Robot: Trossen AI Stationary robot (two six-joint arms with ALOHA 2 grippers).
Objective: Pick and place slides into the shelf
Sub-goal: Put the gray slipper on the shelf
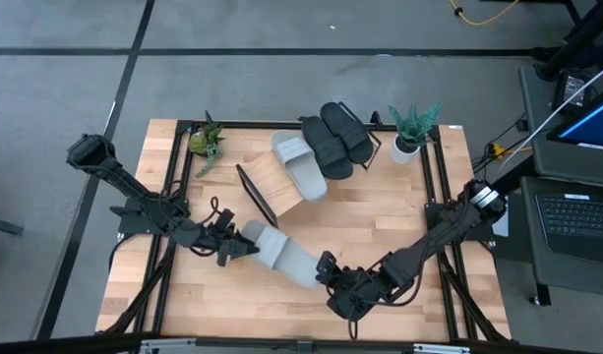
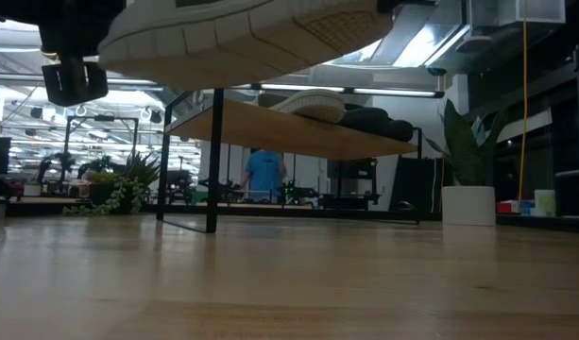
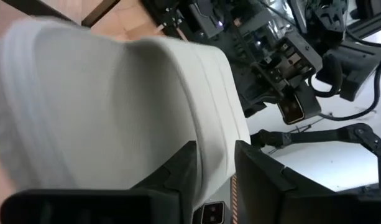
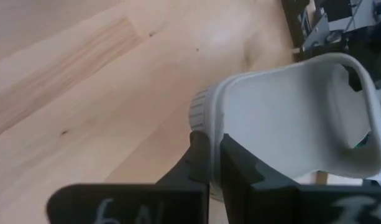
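A light grey slide [image 1: 281,253] hangs in the air between my two grippers over the near middle of the table. In the low view its ridged sole [image 2: 242,38] fills the top. My left gripper [image 1: 240,246] is opening around its left end. My right gripper [image 1: 329,273] is shut on its right end. The shelf [image 1: 271,182], a tilted wood board on a black wire frame, stands toward the far edge. The other grey slide [image 1: 301,165] and the two black slides [image 1: 335,138] lie sole-down on it. My left gripper [image 3: 218,174] has the slide's left end between its two parted fingers, with a strip of grey edge [image 3: 215,149] showing between them. It comes level from the table's left. The slide is clear of the table. My right gripper [image 4: 216,165] pinches the rim of the sole at the slide's right end [image 4: 206,118] between both fingers. It comes from the table's near right, along the slide. The wide strap [image 4: 314,112] arches beyond the fingers. The slide is clear of the table.
A small green plant [image 1: 208,141] stands at the far left corner and a potted plant in a white pot [image 1: 411,133] at the far right corner. Bare wood [image 1: 380,216] lies between the shelf and my arms. A person in blue [image 2: 265,175] is far behind the table.
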